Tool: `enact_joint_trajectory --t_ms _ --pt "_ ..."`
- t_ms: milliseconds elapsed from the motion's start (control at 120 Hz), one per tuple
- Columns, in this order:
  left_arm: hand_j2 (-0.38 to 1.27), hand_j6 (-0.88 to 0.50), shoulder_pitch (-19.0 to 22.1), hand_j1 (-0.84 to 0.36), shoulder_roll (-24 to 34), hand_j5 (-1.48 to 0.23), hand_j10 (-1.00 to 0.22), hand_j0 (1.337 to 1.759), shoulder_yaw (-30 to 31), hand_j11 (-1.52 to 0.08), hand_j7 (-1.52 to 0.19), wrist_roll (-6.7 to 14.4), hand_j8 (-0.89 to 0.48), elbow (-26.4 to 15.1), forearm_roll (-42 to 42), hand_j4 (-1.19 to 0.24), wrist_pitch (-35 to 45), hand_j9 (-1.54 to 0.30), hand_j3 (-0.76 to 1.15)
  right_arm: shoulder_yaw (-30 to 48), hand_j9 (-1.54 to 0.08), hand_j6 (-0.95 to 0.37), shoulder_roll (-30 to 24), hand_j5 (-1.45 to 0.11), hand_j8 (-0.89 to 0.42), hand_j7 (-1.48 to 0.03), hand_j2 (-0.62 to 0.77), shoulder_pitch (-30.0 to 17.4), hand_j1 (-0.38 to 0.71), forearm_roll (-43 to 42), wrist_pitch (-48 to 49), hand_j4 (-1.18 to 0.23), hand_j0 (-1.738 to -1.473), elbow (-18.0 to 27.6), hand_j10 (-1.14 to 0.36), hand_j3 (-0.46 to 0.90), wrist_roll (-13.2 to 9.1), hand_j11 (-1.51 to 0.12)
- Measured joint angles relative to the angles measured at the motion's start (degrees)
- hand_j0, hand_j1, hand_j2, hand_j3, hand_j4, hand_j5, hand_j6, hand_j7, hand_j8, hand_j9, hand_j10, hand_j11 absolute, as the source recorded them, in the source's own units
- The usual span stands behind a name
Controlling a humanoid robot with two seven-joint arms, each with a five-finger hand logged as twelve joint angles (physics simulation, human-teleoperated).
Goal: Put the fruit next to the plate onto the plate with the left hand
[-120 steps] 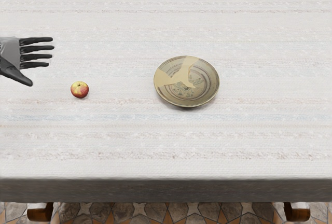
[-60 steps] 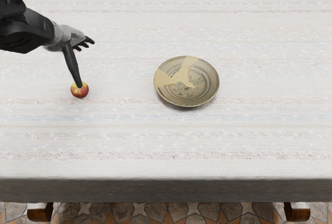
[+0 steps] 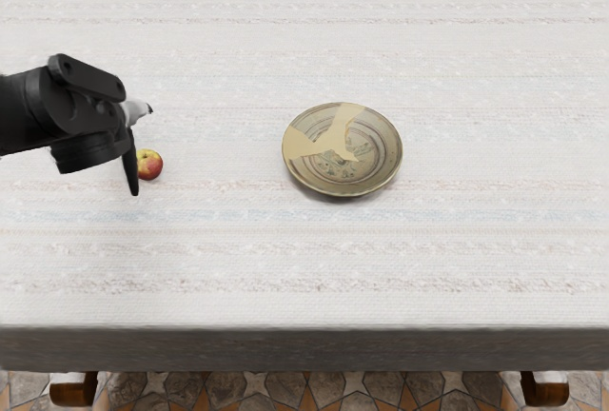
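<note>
Just rt of left hand (image 3: 107,137), apple (image 3: 150,164) on tbl (image 3: 381,259).

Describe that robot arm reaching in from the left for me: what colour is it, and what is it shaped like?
The left arm is matt black and chunky, built of rounded casings with a flat angular block on top. A small pale grey-white piece shows at the wrist. The left hand is pale grey-white with black fingers. No cables or markings show. Only this arm is in view.
</note>
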Motion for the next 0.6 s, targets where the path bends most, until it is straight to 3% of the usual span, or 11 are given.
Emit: enact_joint_trajectory --t_ms 125,600 --pt "0.02 -0.12 2.81 0.2 -0.78 -0.16 -0.12 1.658 -0.88 -0.16 -0.16 -0.07 -0.12 -0.01 -0.06 -0.12 2.72 -0.16 0.0 -0.01 -0.02 -0.02 0.0 -0.02 -0.02 -0.02 0.0 0.0 -0.33 0.0 0.0 -0.02 -1.658 0.0 -0.02 0.0 -0.01 -0.02" --pt "0.04 -0.22 5.02 0.09 -0.69 -0.28 -0.21 1.658 -1.33 -0.28 -0.28 -0.26 -0.22 0.33 -2.23 -0.22 10.01 -0.28 0.0 0.0 -0.02 -0.02 0.0 -0.02 -0.02 -0.02 0.0 0.0 -0.33 0.0 0.0 -0.02 -1.658 0.0 -0.02 0.0 0.0 -0.02"
